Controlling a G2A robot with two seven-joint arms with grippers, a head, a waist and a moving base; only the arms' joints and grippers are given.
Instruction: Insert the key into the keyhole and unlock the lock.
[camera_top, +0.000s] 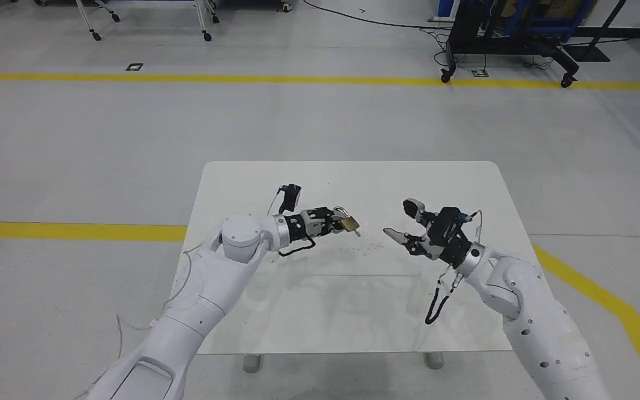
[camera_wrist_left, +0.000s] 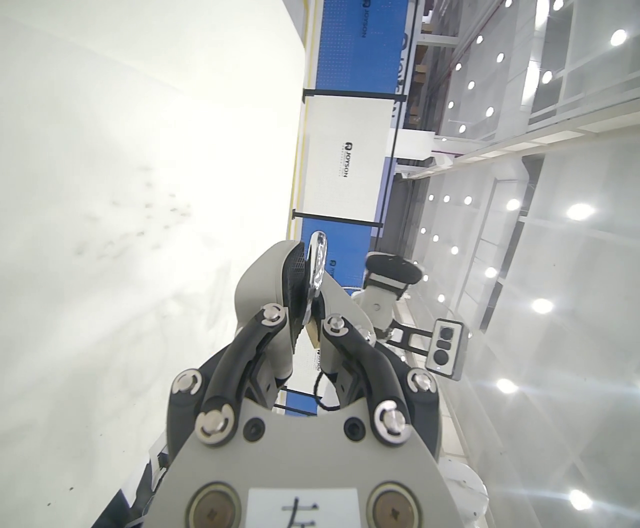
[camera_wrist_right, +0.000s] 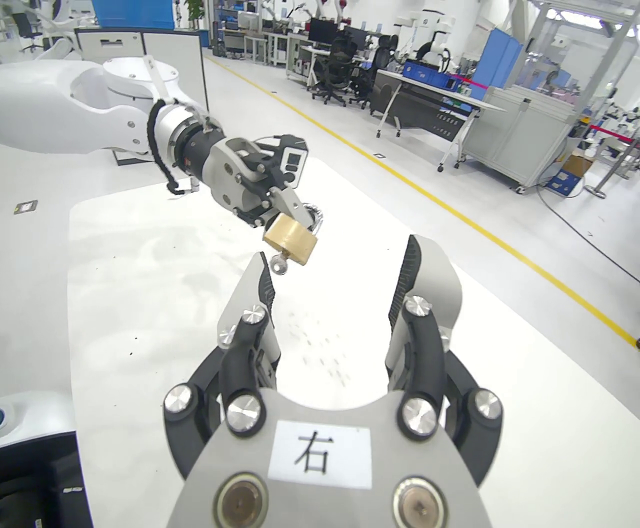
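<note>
A brass padlock (camera_wrist_right: 291, 241) with a silver shackle (camera_wrist_right: 314, 217) hangs in the air above the white table (camera_top: 400, 190), held by my left gripper (camera_wrist_right: 295, 210), which is shut on it. A silver key (camera_wrist_right: 279, 264) sticks out of the lock's underside. In the top view the lock (camera_top: 347, 224) sits at the tip of the left gripper (camera_top: 335, 222). The shackle (camera_wrist_left: 317, 262) shows between the left fingers (camera_wrist_left: 292, 280). My right gripper (camera_wrist_right: 340, 270) is open, a short way from the key and apart from it; in the top view it (camera_top: 402, 222) faces the lock.
The table's bare top (camera_wrist_right: 150, 280) lies under both arms. Yellow floor lines (camera_top: 300, 78) run behind the table. Workbenches and chairs (camera_wrist_right: 350, 60) stand far off in the room.
</note>
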